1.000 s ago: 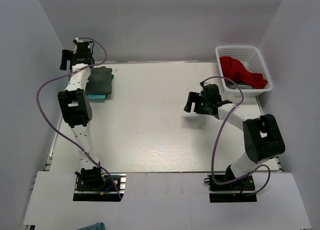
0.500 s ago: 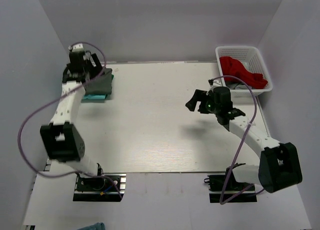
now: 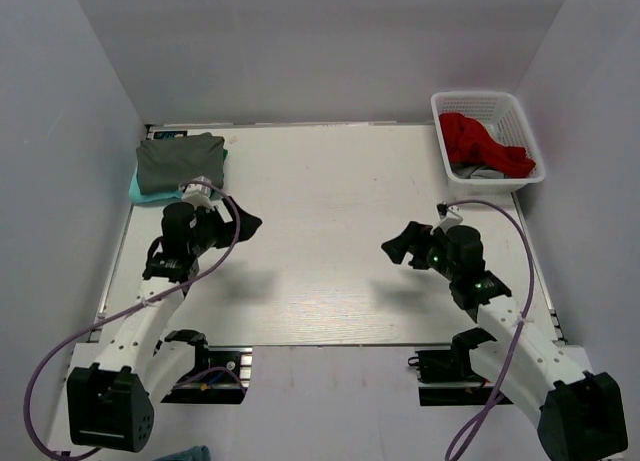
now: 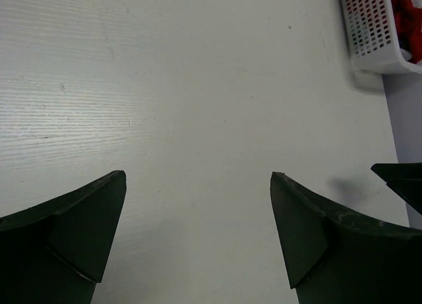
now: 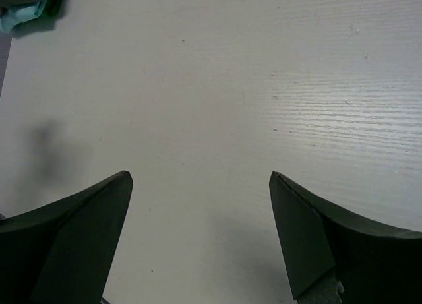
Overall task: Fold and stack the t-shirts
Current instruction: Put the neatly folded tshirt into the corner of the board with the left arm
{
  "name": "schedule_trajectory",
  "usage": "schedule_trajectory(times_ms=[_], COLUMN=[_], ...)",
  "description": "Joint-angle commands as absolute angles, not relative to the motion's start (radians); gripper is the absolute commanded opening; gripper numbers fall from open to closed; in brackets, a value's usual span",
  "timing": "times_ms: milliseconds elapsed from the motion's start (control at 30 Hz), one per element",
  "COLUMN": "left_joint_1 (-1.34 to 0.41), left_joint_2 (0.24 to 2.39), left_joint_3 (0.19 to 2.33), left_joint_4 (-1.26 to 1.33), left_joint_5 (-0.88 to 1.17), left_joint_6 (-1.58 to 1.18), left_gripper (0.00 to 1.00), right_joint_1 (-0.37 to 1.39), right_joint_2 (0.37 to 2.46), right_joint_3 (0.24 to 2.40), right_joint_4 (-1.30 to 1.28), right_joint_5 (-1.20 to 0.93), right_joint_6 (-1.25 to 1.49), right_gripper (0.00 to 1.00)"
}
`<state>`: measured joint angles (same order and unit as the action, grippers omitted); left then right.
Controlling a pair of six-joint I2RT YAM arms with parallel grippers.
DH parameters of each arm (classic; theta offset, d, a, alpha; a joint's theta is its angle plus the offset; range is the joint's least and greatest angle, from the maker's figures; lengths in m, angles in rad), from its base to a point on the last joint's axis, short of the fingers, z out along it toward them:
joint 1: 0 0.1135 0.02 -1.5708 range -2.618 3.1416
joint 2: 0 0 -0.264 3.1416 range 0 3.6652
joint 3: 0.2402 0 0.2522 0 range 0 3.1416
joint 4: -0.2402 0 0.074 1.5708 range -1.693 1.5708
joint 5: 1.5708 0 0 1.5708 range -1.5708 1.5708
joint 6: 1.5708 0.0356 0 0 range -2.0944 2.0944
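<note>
The t-shirts point(image 3: 178, 166) are in neither end effector: nearest the bases, the left end effector point(image 3: 243, 221) and right end effector point(image 3: 397, 246) hover over the bare white wood-grain table point(image 3: 330, 211), fingers spread, gripping nothing. In the far-left corner the folded dark charcoal grey cotton t-shirt point(image 3: 180, 159) lies on the mint-turquoise cotton t-shirt point(image 3: 135, 187), so this stack looks done. Farthest right, a white plastic mesh basket point(image 3: 470, 97) holds crumpled red cloth point(image 3: 480, 141), probably the next pick, calling for the right arm's reach.

The top camera looks down on the whole table point(image 3: 330, 231); both wrist cameras face its middle, close.
</note>
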<state>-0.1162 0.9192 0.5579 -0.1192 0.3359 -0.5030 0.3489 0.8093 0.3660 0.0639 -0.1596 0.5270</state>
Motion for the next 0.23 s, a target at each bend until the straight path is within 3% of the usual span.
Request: schedule_trajectory(times_ms=[0,200], left_joint_1=[-0.126,-0.135], left_joint_2=[0.85,0.818], left_joint_3=[0.537,0.528], left_joint_4=[-0.086,-0.117], left_joint_5=[0.362,0.302], left_joint_6=[-0.525,-0.516], left_gripper=[1.0,1.0], right_joint_1=[0.348,0.35], right_joint_2=[0.766,0.761], right_joint_3=[0.341,0.339], right_joint_4=[0.127,0.117], right_joint_5=[-0.181,-0.17], right_joint_6=[0.571,0.571], right_gripper=[0.9,0.9])
